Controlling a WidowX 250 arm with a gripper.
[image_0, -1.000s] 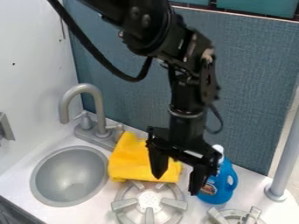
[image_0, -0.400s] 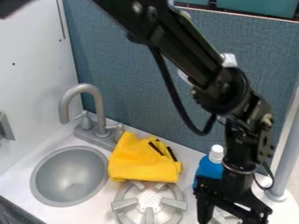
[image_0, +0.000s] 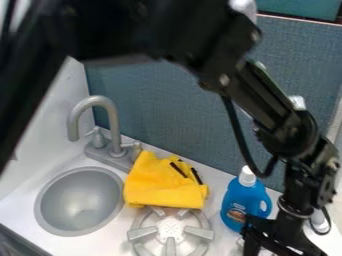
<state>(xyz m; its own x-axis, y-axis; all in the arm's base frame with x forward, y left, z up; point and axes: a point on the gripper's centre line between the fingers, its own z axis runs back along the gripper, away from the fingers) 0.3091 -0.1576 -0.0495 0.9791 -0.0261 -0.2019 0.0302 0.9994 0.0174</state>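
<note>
Blue detergent bottle (image_0: 242, 201) at the lower right of the frame: it stands upright on its own flat base, which seems to be why it needs no support. Your black arm (image_0: 267, 102) spans the picture from the upper left to the lower right, slanting down so that its gripper (image_0: 275, 239) hangs right beside the bottle's lower part. The gripper is spread wide, not pinching anything, but you cannot tell whether it touches the bottle. Behind, the blue-grey panel (image_0: 174, 107) closes off the back of the white counter (image_0: 217, 184). The round sink basin (image_0: 81, 202) is set into the counter at the lower left, probably so its rim sits near flush. The yellow cloth (image_0: 160, 189) lies bunched at lower centre, its folds propping it up a little, just behind the burner (image_0: 170, 231). The curved faucet (image_0: 112, 125) arches toward the basin, presumably to pour into it.
</note>
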